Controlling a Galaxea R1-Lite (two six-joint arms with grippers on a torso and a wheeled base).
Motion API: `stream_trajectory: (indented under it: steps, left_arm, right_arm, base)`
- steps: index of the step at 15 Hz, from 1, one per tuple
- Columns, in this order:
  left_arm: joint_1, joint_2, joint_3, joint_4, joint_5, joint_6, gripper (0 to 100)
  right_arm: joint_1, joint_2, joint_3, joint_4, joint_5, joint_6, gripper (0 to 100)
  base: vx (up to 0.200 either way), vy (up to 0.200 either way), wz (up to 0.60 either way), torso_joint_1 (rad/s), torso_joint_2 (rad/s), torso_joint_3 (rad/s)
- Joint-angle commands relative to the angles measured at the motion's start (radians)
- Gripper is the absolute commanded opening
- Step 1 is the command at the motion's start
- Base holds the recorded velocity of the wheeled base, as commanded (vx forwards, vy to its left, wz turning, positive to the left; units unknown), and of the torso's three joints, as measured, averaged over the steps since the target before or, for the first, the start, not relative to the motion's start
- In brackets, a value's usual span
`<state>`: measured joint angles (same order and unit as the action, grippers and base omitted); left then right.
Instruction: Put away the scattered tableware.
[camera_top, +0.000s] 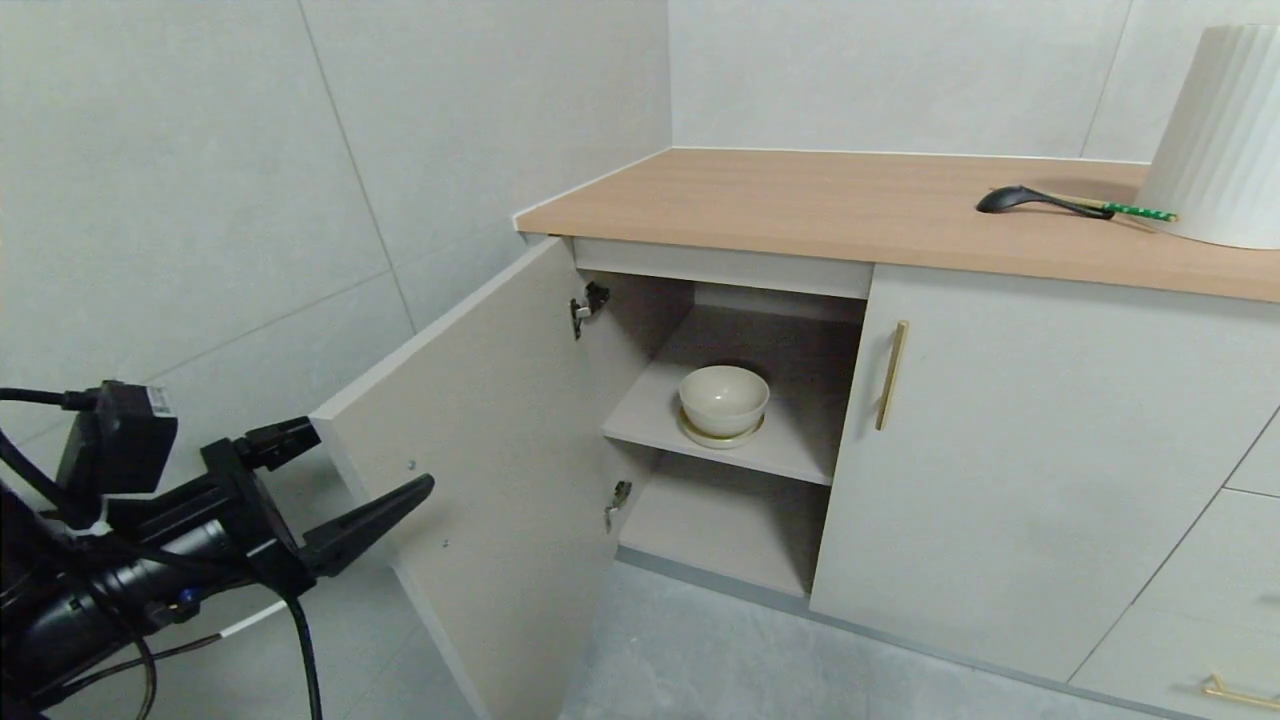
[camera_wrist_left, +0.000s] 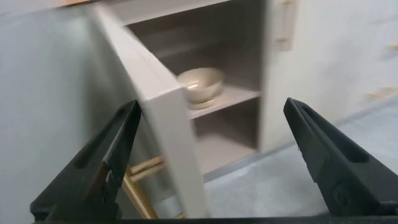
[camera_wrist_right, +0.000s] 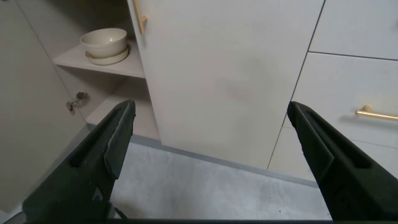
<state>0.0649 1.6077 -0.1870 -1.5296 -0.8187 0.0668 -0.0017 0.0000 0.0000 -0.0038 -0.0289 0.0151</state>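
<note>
A cream bowl (camera_top: 722, 398) rests on a small plate (camera_top: 720, 435) on the upper shelf (camera_top: 790, 450) of the open cabinet; both also show in the left wrist view, bowl (camera_wrist_left: 200, 83), and the right wrist view, bowl (camera_wrist_right: 104, 42). On the wooden countertop (camera_top: 800, 205) lies a black spoon (camera_top: 1060, 203) with a green handle. My left gripper (camera_top: 350, 468) is open at the free edge of the swung-out cabinet door (camera_top: 480, 450), whose edge (camera_wrist_left: 165, 124) stands between its fingers. My right gripper (camera_wrist_right: 211, 111) is open, low in front of the closed door (camera_wrist_right: 224, 81), holding nothing.
A tall white ribbed container (camera_top: 1220, 140) stands at the countertop's right end, behind the spoon's handle tip. The closed door has a gold handle (camera_top: 891, 375). Drawers (camera_top: 1200, 620) lie to the right. The lower shelf (camera_top: 720, 530) is bare. Tiled wall is left of the open door.
</note>
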Motion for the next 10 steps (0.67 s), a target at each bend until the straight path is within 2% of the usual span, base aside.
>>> stream_trajectory:
  steps: [1,3,8,10]
  left_arm:
    - [-0.065,0.012,-0.011,0.002,0.001,-0.001,100]
    - [-0.099,0.035,-0.034,0.002,0.001,-0.001,100]
    - [-0.119,0.109,-0.126,0.0,0.001,-0.001,100]
    - [-0.175,0.123,-0.126,-0.001,0.001,-0.001,100]
  right_arm:
    - [0.0,0.0,0.0,-0.001,0.0,0.0,100]
    - [0.0,0.0,0.0,-0.001,0.0,0.0,100]
    - [0.0,0.0,0.0,-0.001,0.0,0.0,100]
    - [0.0,0.0,0.0,-0.001,0.0,0.0,100]
  base:
    - [0.0,0.0,0.0,0.0,0.0,0.0]
    - [0.0,0.0,0.0,0.0,0.0,0.0]
    - [0.0,0.0,0.0,0.0,0.0,0.0]
    - [0.0,0.0,0.0,0.0,0.0,0.0]
